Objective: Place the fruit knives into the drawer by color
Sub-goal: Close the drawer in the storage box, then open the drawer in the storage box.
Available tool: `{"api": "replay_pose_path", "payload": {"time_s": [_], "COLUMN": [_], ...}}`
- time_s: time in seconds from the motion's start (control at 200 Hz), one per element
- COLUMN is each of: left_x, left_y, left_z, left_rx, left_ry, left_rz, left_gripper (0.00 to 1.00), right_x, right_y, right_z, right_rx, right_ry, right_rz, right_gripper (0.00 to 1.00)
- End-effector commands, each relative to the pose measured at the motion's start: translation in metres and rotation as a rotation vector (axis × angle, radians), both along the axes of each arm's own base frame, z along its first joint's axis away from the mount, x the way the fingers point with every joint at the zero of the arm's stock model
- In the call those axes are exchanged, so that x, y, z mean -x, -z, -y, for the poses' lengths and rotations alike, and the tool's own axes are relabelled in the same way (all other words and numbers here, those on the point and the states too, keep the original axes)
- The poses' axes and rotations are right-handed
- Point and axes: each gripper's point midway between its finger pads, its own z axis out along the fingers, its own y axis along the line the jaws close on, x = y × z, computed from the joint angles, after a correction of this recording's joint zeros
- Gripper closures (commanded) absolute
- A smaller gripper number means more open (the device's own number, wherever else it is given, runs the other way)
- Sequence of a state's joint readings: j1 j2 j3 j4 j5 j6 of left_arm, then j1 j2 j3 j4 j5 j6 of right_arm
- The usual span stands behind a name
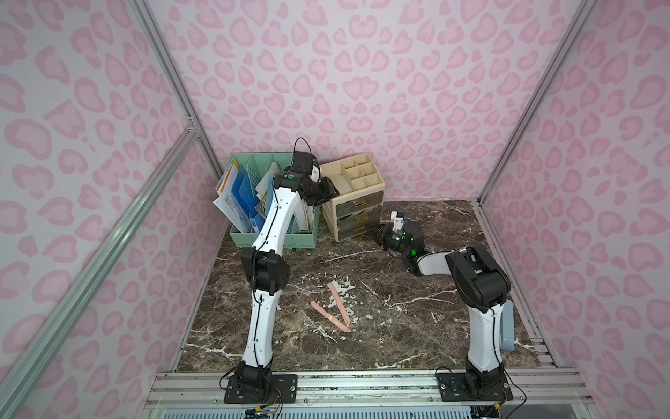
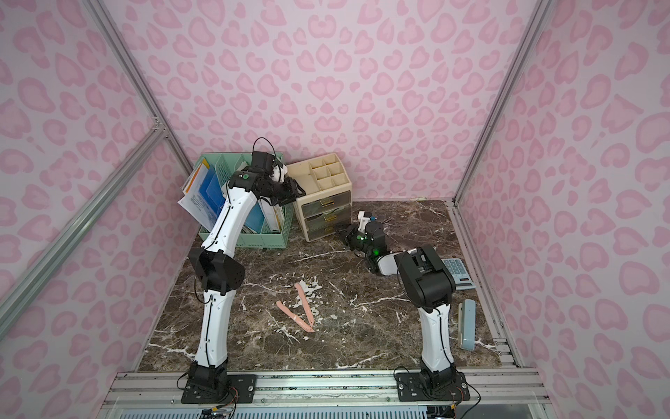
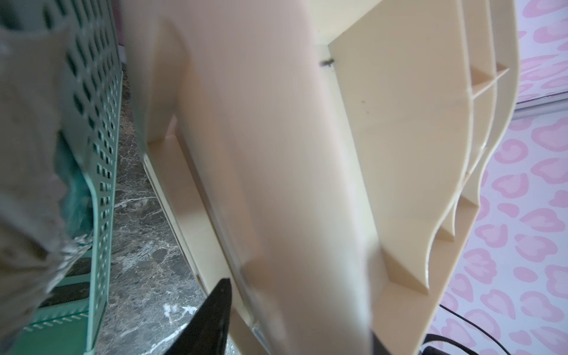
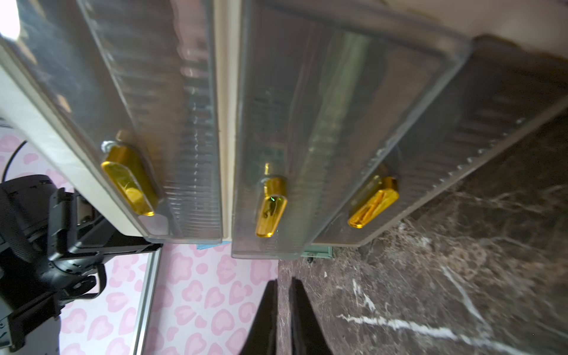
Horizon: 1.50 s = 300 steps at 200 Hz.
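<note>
Two pink fruit knives point(image 1: 330, 312) point(image 2: 298, 312) lie crossed at their tips in the middle of the marble table. No knives of another colour show on the table. The cream drawer unit point(image 1: 353, 197) point(image 2: 326, 203) stands at the back, its three clear drawers with gold handles point(image 4: 270, 209) pushed in except the middle one, which is out a little. A greenish tint shows through the middle drawer front point(image 4: 335, 129). My left gripper point(image 1: 331, 190) point(image 2: 295, 188) point(image 3: 295, 310) is part open at the unit's upper left side wall point(image 3: 276, 184). My right gripper point(image 1: 374, 231) point(image 2: 341, 232) point(image 4: 284, 281) hovers by the right end of the middle drawer, shut and holding nothing.
A mint green file basket point(image 1: 275, 235) point(image 2: 253, 237) full of folders stands left of the drawer unit, close behind my left arm. A calculator point(image 2: 458, 274) and a blue-grey stapler-like object point(image 2: 467, 324) lie by the right wall near my right arm's base.
</note>
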<state>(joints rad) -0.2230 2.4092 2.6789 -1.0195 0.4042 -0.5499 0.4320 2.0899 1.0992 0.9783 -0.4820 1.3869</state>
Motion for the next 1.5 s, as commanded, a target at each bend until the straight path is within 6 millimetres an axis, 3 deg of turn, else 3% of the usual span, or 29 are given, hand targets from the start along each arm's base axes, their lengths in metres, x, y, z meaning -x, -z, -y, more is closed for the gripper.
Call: {"api": "replay_pose_path", "payload": {"time_s": [0.0, 0.555, 0.76, 0.84, 0.97, 1.085, 1.495], "left_x": [0.010, 0.005, 0.005, 0.005, 0.006, 0.006, 0.009], "left_y": [0.023, 0.026, 0.025, 0.026, 0.026, 0.027, 0.026], "left_z": [-0.010, -0.007, -0.007, -0.007, -0.008, -0.009, -0.010], "left_rx": [-0.051, -0.007, -0.004, -0.007, -0.009, -0.013, -0.028], "left_ry": [-0.006, 0.005, 0.005, 0.006, 0.004, 0.004, 0.006], "left_rz": [-0.084, -0.086, -0.086, -0.089, -0.091, -0.092, -0.094], "left_gripper": [0.50, 0.50, 0.50, 0.50, 0.51, 0.52, 0.52], "right_x": [-0.006, -0.044, -0.035, -0.024, -0.011, -0.008, -0.029], "right_y": [-0.010, -0.011, -0.013, -0.010, 0.003, 0.011, 0.031], "right_z": [-0.004, -0.020, -0.014, -0.007, -0.001, 0.002, 0.004], "right_rx": [-0.025, -0.022, -0.030, -0.029, -0.030, -0.044, -0.097], "right_ry": [0.000, 0.000, 0.007, 0.017, 0.016, 0.021, 0.051], "right_rz": [0.035, 0.045, 0.035, 0.023, 0.000, -0.009, -0.040], "right_gripper": [0.91, 0.93, 0.94, 0.89, 0.65, 0.52, 0.53]}}
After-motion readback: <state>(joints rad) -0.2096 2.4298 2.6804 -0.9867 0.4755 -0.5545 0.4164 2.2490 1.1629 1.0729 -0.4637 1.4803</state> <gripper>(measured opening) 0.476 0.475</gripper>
